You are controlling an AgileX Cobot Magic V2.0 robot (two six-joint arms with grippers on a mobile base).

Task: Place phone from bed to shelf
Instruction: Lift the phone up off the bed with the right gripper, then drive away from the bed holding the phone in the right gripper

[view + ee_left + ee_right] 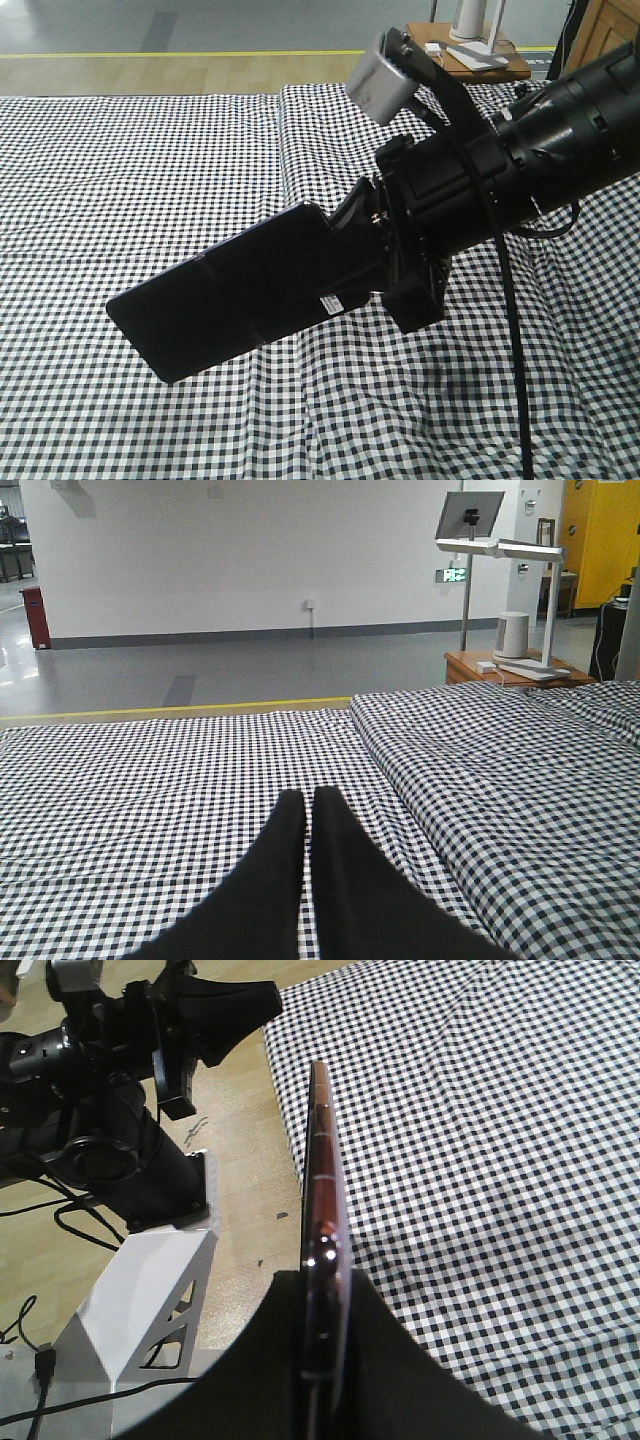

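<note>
While the right gripper [352,262] hung above the bed [120,150], its black fingers were clamped on one short end of the phone [230,295]. That end was hidden, covered by finger and wrist housing in the front view. The arm itself ran off the frame's right edge. The phone was a thin, glossy black slab, tilted with its free end lower, and probably clear of the bed's sheet, though the front view alone could not settle it. A small white sticker [335,303] sat near the clamped end, its print too small to read. The centre crease was hard to make out on the dark gloss.

The right wrist view gave what the front one could not. It showed the phone edge-on, a narrow sliver with reddish glints, its lower part buried between two broad dark fingers [400,1370]. Pale wooden floor [240,1160] ran beside the bed. There too stood the left arm [110,1060] on a white base [140,1300], off the bed's side.

The left wrist view showed the left gripper [306,810] over the bed, its two tapered tips pressed together with nothing between. The sheet was small-check gingham, black and white, and creased. Beyond the bed's far corner stood an orange-brown nightstand [480,665], cropped in the front view.
</note>
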